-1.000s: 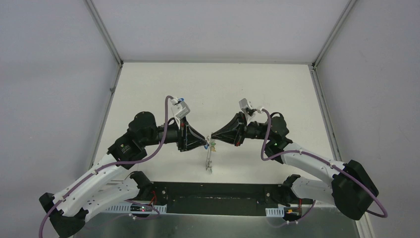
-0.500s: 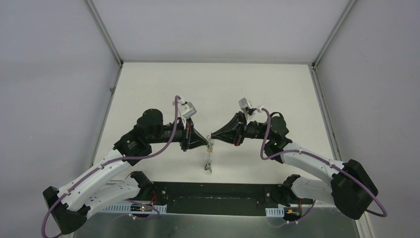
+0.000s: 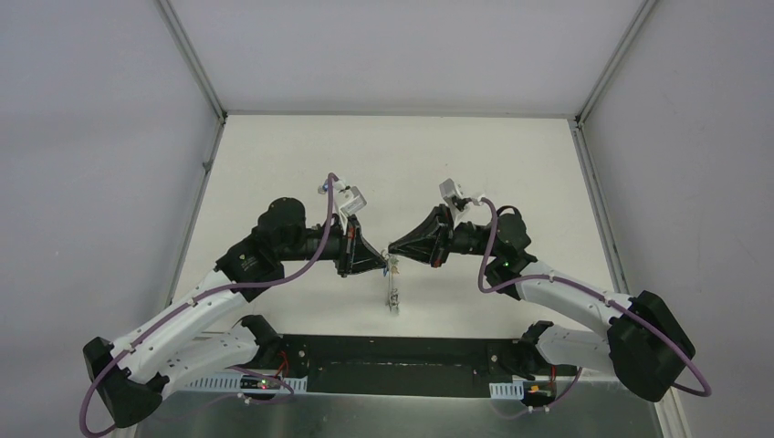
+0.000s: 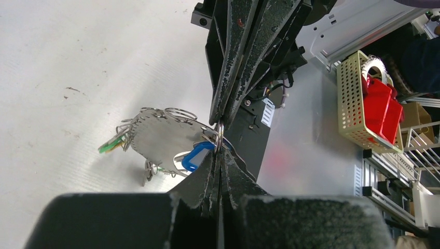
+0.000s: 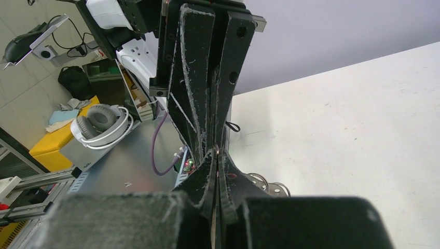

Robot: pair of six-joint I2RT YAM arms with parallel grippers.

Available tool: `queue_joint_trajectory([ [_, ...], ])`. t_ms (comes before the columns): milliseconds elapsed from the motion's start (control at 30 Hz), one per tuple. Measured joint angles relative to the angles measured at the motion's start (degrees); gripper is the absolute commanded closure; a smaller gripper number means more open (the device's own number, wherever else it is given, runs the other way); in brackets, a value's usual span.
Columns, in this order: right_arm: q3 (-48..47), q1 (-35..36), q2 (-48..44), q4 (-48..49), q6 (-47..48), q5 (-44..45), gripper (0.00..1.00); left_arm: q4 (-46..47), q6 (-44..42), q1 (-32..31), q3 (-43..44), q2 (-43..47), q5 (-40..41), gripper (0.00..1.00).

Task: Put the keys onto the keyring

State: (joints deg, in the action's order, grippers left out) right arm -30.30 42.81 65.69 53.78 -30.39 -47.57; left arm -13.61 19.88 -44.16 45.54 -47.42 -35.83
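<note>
White tabletop (image 3: 301,155) between grey walls (image 3: 91,137), seen from above. At mid-table the left gripper (image 3: 381,265) reaches in from 9 o'clock and the right gripper (image 3: 392,248) from 3 o'clock. Their tips meet point to point, and both pairs of jaws are pressed fully together. From that meeting point the keyring (image 3: 392,290) hangs edge-on, its long axis running toward 6 o'clock, with neither arm nearer. The left gripper pinches a small metal ring on it; whether the right grips anything cannot be told. From the left wrist, the loop spreads toward 9 o'clock, with a blue key (image 4: 194,156) just beside the tips and a green key (image 4: 110,144) at the far rim. No writing or brand is legible.
</note>
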Motion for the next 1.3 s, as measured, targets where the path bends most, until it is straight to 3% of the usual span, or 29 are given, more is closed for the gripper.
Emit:
queue_joint_trajectory([
  [300, 0.0, 0.0, 0.0, 0.07, -0.48, 1.81, 1.0, 1.6, 1.22, -2.05, -0.02, -0.07, 1.79, 1.0],
  [567, 0.15, 0.02, -0.37, 0.13, -1.03, 3.48, 1.0, 2.84, 1.75, -4.26, -0.5, 0.7, 5.44, 0.56],
  [667, 0.28, 0.02, -1.14, -0.2, -0.9, 3.98, 1.0, 2.19, 1.6, -4.28, -0.52, 2.23, 7.69, 0.48],
  [800, 0.96, 0.02, -2.62, -0.79, -0.7, 4.31, 1.0, 1.2, 1.55, -4.28, -0.52, 6.01, 12.17, 0.48],
  [967, 1.09, 0.02, -2.97, -1.25, -0.61, 4.33, 1.0, 0.44, 1.53, -4.28, -0.46, 8.63, 16.13, 0.58],
  [1300, 1.09, 0.02, -2.97, -1.4, -0.63, 4.33, 1.0, -0.79, 1.51, -4.28, 1.92, 3.08, 16.04, 0.63],
])
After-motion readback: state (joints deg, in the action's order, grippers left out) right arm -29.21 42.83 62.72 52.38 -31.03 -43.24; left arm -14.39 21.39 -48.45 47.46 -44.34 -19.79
